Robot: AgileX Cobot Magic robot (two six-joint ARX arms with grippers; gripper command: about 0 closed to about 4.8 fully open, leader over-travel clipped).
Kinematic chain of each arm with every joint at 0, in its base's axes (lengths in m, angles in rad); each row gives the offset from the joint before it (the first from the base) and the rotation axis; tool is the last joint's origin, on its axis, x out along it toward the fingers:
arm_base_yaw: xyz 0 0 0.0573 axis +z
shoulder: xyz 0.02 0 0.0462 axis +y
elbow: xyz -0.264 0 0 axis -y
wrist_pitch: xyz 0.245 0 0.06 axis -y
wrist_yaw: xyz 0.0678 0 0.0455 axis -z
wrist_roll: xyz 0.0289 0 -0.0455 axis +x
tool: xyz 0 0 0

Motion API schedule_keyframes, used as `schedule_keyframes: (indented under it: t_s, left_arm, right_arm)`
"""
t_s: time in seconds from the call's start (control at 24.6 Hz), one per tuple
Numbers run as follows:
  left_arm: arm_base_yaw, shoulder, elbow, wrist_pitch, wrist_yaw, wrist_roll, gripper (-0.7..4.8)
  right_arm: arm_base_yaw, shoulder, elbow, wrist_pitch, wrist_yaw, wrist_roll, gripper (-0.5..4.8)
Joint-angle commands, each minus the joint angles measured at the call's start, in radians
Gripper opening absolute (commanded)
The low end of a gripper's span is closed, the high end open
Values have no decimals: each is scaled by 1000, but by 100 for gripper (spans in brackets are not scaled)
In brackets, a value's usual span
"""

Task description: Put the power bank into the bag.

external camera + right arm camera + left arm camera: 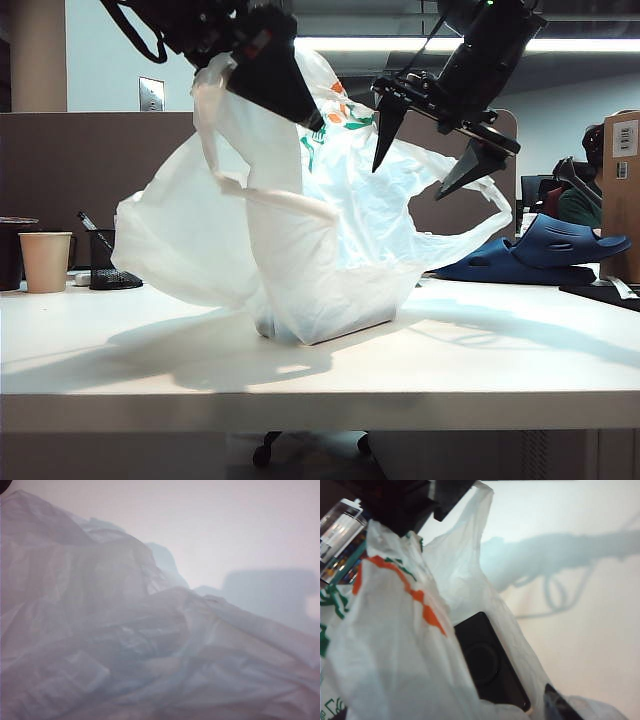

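The power bank (490, 666) lies inside the bag (300, 230), seen through the bag's open mouth in the left wrist view — a flat black slab with a faint round mark, plastic folded around it. The bag stands crinkled on the white tabletop (480, 350), its base resting there and its upper part lifted. The left gripper (275, 75) is at the bag's top left with a loop handle draped by it; whether its fingers pinch the plastic I cannot tell. The right gripper (425, 165) hangs above the bag's right side, fingers (385, 130) spread wide, holding nothing. Farther back sit a paper cup (46, 261) and blue clogs (545, 250).
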Motion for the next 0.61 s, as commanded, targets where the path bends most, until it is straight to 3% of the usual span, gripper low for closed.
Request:
schedule_keyframes:
  t_s: [0.04,0.16,0.33,0.61]
  left_arm:
    - [1,-37,6,10,9,-3,408]
    - [0,-56,6,8,33,-31,407]
    - [2,-85,6,-6,140,-113,407]
    - [0,-131,6,-10,140,-119,407]
  right_arm:
    - [-4,-39,8,-11,-7,-11,479]
    - [-11,-46,8,-17,-13,-10,479]
    - [-12,-46,8,-25,-15,-10,479]
    - [-12,-48,8,-62,-51,-10,479]
